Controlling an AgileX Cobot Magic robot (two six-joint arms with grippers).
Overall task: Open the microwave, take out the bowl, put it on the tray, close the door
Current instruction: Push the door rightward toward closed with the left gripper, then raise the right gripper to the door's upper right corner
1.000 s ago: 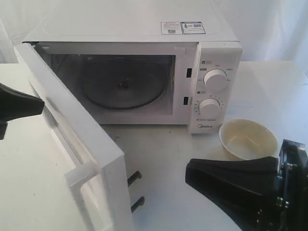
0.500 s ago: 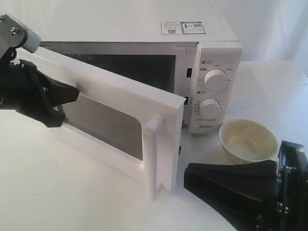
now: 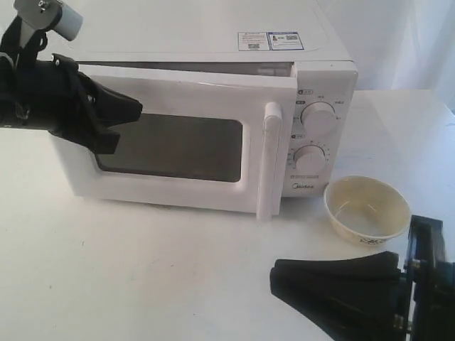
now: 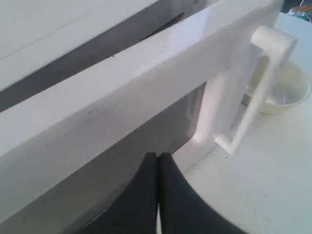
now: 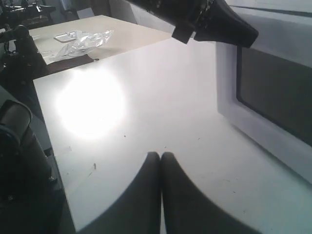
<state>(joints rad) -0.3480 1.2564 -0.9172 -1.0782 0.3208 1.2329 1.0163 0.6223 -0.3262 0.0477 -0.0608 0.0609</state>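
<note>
The white microwave (image 3: pixel 213 50) stands at the back of the table. Its door (image 3: pixel 178 142) with the dark window is swung almost shut, a narrow gap still showing along its top and by the bar handle (image 3: pixel 270 160). My left gripper (image 3: pixel 135 108) is shut and empty, its tip against the door's outer face near the hinge side; the left wrist view shows the gripper (image 4: pixel 158 155) pressed at the window. The cream bowl (image 3: pixel 366 207) sits on the table right of the microwave, below the dials. My right gripper (image 3: pixel 274 273) is shut and empty, low at the front.
The two dials (image 3: pixel 318 117) face front beside the door. The right wrist view shows bare white tabletop (image 5: pixel 122 112), crumpled clear plastic (image 5: pixel 80 39) on a neighbouring table, and the left arm (image 5: pixel 204 17) by the microwave. No tray is in view.
The door has swung from wide open to nearly shut, pushed by my left gripper moving right along it. The right gripper has drawn slightly lower; the bowl has stayed put.
</note>
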